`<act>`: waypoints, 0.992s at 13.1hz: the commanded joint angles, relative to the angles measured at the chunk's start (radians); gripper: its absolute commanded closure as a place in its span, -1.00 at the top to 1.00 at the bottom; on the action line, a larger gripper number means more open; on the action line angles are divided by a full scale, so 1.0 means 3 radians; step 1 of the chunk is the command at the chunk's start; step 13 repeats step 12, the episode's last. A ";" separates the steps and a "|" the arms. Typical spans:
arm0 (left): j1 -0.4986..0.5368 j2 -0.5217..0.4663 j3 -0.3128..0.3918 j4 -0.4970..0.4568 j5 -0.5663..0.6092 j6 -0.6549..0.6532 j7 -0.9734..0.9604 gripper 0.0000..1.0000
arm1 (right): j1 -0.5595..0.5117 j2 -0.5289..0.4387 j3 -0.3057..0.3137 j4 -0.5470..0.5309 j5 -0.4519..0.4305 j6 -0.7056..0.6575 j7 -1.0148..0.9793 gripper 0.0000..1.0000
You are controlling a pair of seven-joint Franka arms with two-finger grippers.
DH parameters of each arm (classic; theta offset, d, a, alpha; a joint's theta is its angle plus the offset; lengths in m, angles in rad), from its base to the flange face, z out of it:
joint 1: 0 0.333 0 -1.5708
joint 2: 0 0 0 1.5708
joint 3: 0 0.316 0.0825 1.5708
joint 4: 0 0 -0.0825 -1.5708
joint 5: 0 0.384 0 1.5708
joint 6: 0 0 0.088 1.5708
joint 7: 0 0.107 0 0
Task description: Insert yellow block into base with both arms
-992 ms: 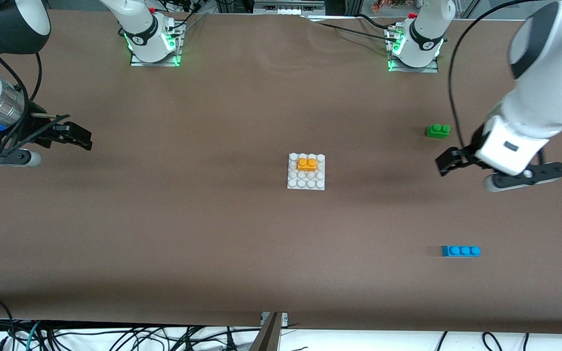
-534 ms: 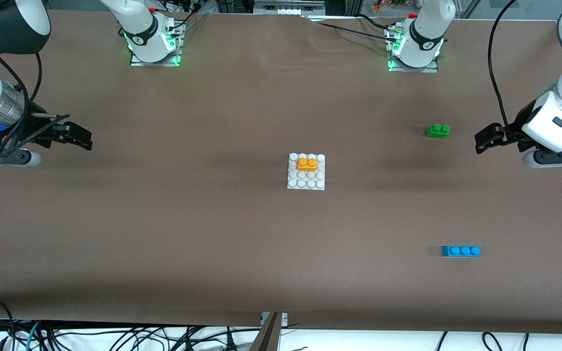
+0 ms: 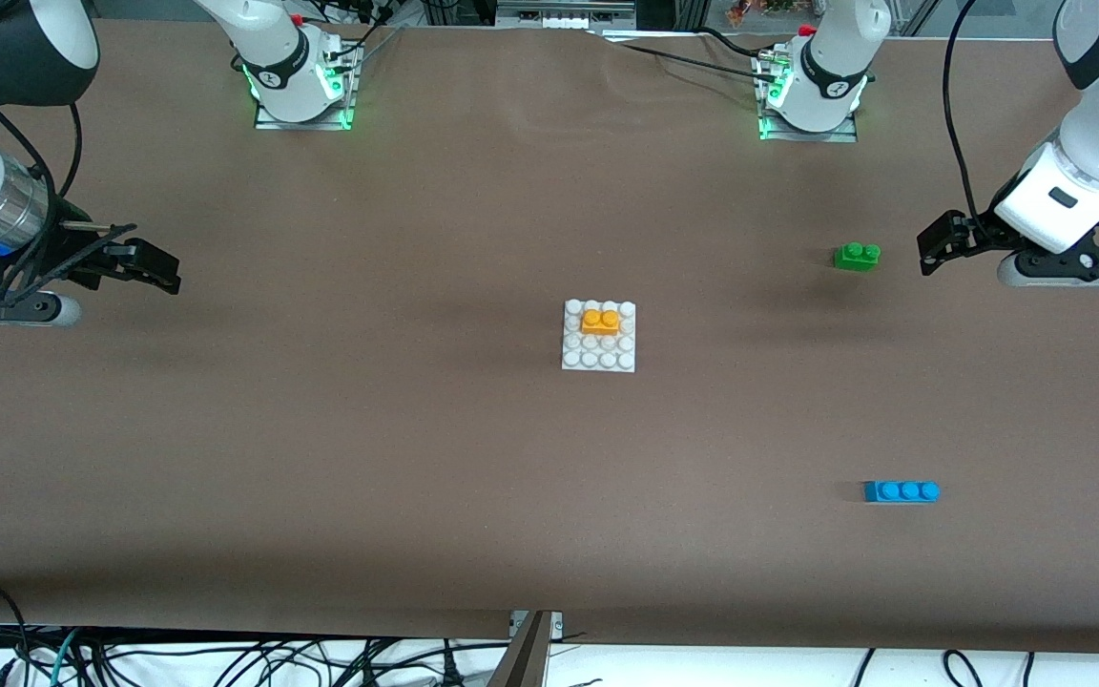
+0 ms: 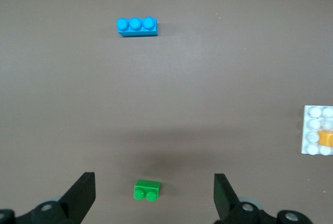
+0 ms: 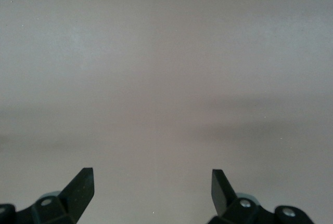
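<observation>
On the base [image 3: 597, 358] at mid-bench the yellow block [image 3: 600, 321] sits seated, so we keep both end effectors, left [image 3: 936, 250] and right [image 3: 154, 267], spread, empty and clear.

No readable text, labels, brand marks or numbers in any view. Small dark marks on the black bands around both arm bases are too small to make out.
</observation>
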 commanded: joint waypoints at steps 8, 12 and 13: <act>0.0101 -0.0080 0.0028 0.0102 -0.0115 -0.0375 0.0125 1.00 | 0.0013 -0.0029 -0.0007 0.0001 -0.0039 -0.0032 0.0013 1.00; 0.0101 -0.0080 0.0028 0.0102 -0.0115 -0.0375 0.0130 1.00 | 0.0013 -0.0029 -0.0007 0.0001 -0.0039 -0.0027 0.0013 1.00; 0.0101 -0.0080 0.0028 0.0102 -0.0115 -0.0375 0.0130 1.00 | 0.0013 -0.0029 -0.0007 0.0001 -0.0039 -0.0027 0.0013 1.00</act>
